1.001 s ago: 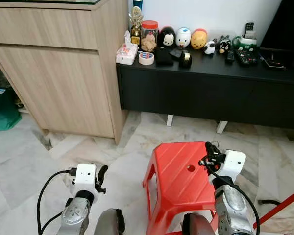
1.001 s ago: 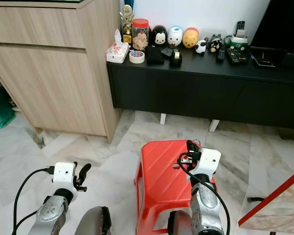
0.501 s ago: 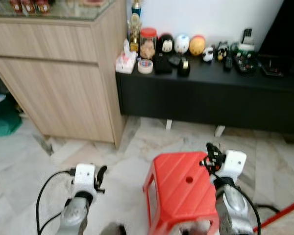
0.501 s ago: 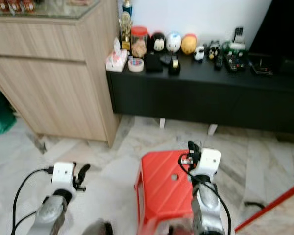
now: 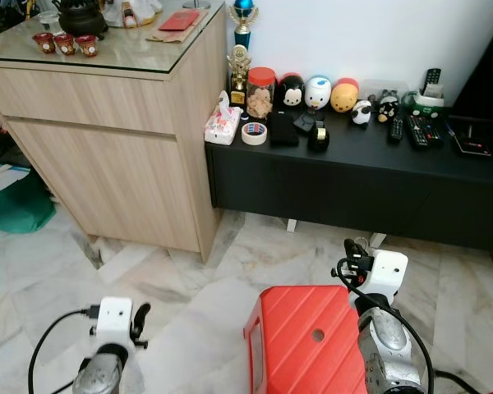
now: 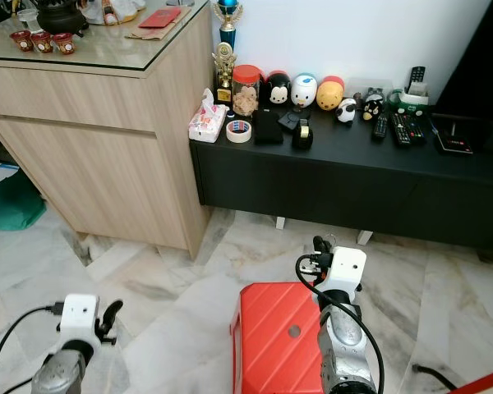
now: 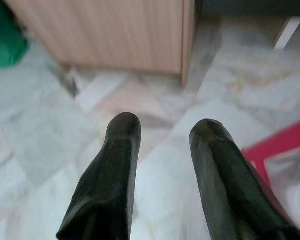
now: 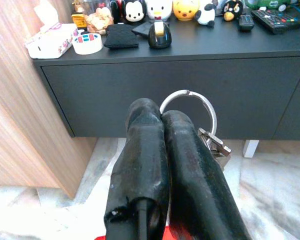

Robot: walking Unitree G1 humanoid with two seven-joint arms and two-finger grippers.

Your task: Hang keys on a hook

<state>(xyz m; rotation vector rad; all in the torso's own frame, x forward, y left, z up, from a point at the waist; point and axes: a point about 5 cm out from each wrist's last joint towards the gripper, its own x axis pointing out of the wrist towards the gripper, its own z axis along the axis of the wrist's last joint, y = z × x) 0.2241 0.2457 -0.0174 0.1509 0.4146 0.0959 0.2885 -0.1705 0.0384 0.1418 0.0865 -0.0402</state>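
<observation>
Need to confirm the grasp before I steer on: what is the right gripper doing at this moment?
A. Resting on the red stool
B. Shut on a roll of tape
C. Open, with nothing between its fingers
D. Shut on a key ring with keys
D: in the right wrist view the right gripper has its fingers pressed together on the key ring, with keys hanging beside them.

Right gripper (image 8: 157, 117) was raised ahead, fingers pressed together on keys (image 8: 210, 140). Left gripper (image 7: 162, 130) hung low, fingers parted.

Bright, even indoor light, sharp views (left wrist view soft).
</observation>
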